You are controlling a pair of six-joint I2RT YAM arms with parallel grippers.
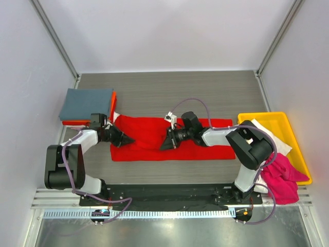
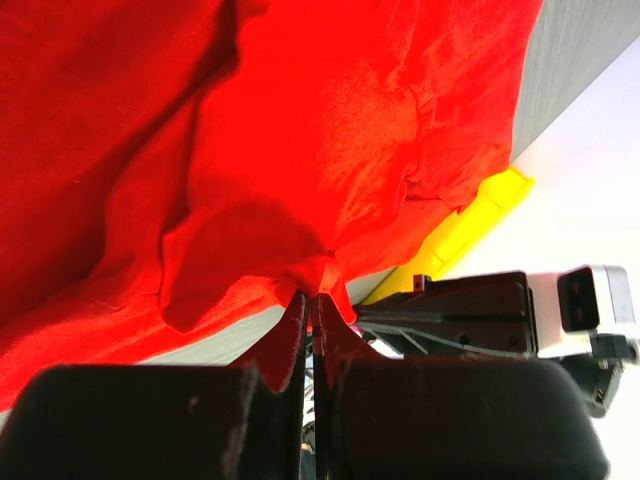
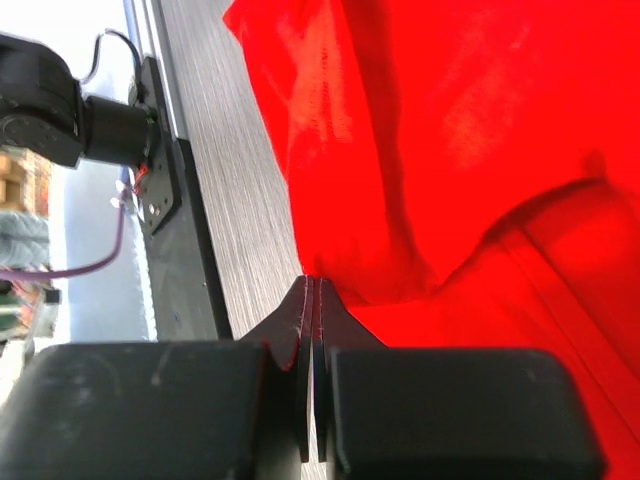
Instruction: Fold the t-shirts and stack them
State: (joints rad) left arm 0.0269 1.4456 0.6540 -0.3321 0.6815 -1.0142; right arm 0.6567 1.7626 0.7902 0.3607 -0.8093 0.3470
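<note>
Red t-shirt point(image 1: 195, 141): centre of top view, spread on table point(image 1: 169, 92), middle bunched. Soft, light, limp cloth that sags and wrinkles. Likely best pinched at edge or fold, two points apart, so crease runs straight.
Left gripper point(image 1: 128, 140): closed tight, nipping red cloth near shirt's left end.
Right gripper point(image 1: 165, 145): closed tight, nipping fold at shirt's middle.
Count: five t-shirts.
- one red
- one grey-blue t-shirt point(image 1: 86, 104), folded, atop one orange t-shirt point(image 1: 113, 103), upper left
- one white t-shirt point(image 1: 270, 135) in yellow tray point(image 1: 267, 116), right
- one magenta t-shirt point(image 1: 281, 180) spilling over tray's lower edge

One tray.
</note>
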